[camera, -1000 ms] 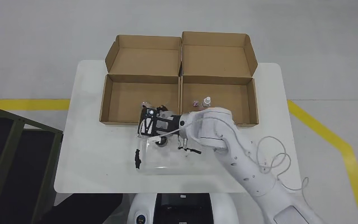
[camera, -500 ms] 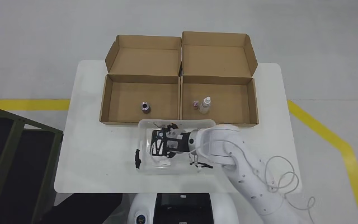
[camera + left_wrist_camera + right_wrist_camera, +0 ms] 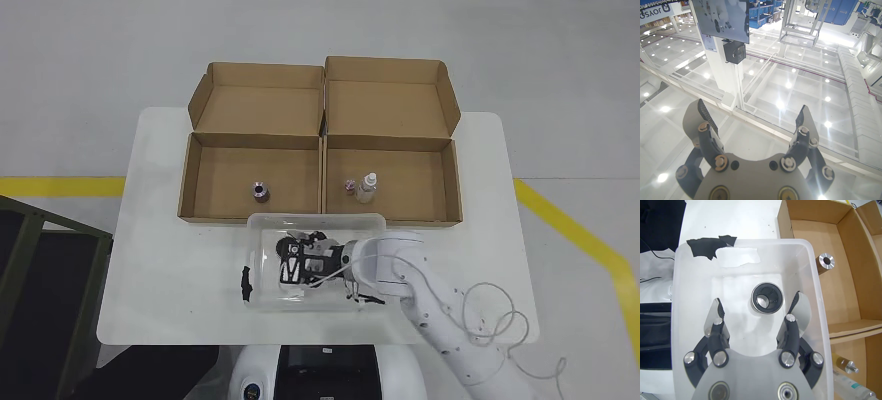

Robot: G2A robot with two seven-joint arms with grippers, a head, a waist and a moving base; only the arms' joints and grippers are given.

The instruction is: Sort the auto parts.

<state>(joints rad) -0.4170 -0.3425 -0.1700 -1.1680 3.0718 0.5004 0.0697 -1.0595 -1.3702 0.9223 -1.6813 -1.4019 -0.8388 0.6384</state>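
Observation:
A black ring-shaped bearing [image 3: 767, 301] stands alone on the floor of the clear plastic bin [image 3: 815, 275]. My right gripper [image 3: 758, 302] hangs open just above it, one finger on each side, touching nothing. In the top view the right gripper [image 3: 285, 263] is inside the bin [image 3: 315, 216] at the table's front. A silver-topped metal cylinder [image 3: 259, 188] stands in the left cardboard box [image 3: 190, 180]. The right box [image 3: 440, 185] holds a small part [image 3: 349, 186] and a pale bottle-like part [image 3: 368, 186]. My left gripper [image 3: 753, 113] is open, pointing at a ceiling.
Black tape [image 3: 710, 246] and a torn white label [image 3: 738, 256] sit on the bin's left wall. Both boxes have their lids folded back. The white table [image 3: 160, 260] has bare room to the left of the bin and at the right edge.
My right gripper has drawn back from the left box's front wall into the bin and now hangs over the bearing. The metal cylinder, earlier half hidden by it, stands in plain view.

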